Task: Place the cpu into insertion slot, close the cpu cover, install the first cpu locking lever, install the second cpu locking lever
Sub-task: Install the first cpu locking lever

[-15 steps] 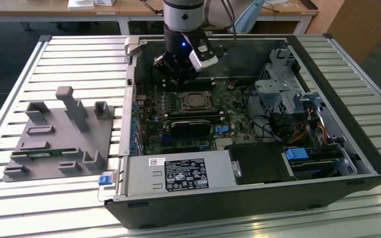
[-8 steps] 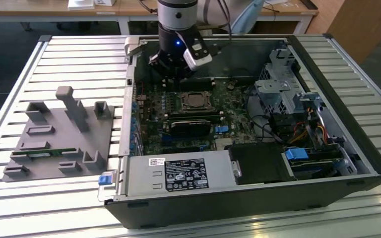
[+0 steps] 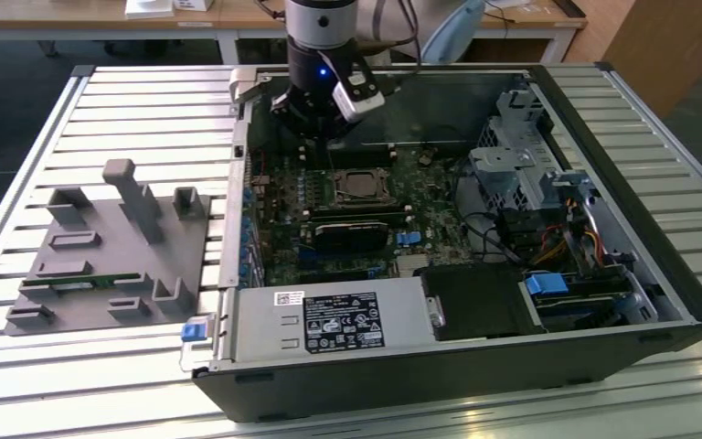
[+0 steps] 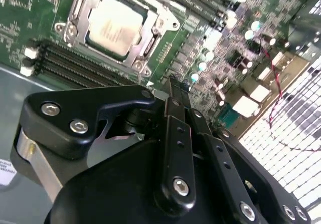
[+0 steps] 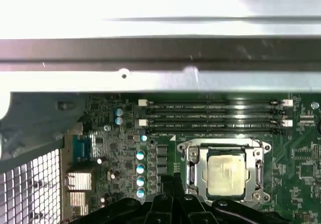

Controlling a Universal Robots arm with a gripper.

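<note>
second wrist view — cpu [image 4: 114, 25] seated, near hand [image 4: 173, 83]

A slatted metal table [image 3: 143, 110] is seen in the exterior view. An open black computer case [image 3: 473, 377] is laid on it, and a grey fixture plate [image 3: 89, 274] is set just beside the case, toward the exterior view's left.

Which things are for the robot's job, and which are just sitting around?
For the job: cpu, cpu cover, gripper.
Just sitting around: memory slots, power supply, grey fixture block beside the computer case.
</note>
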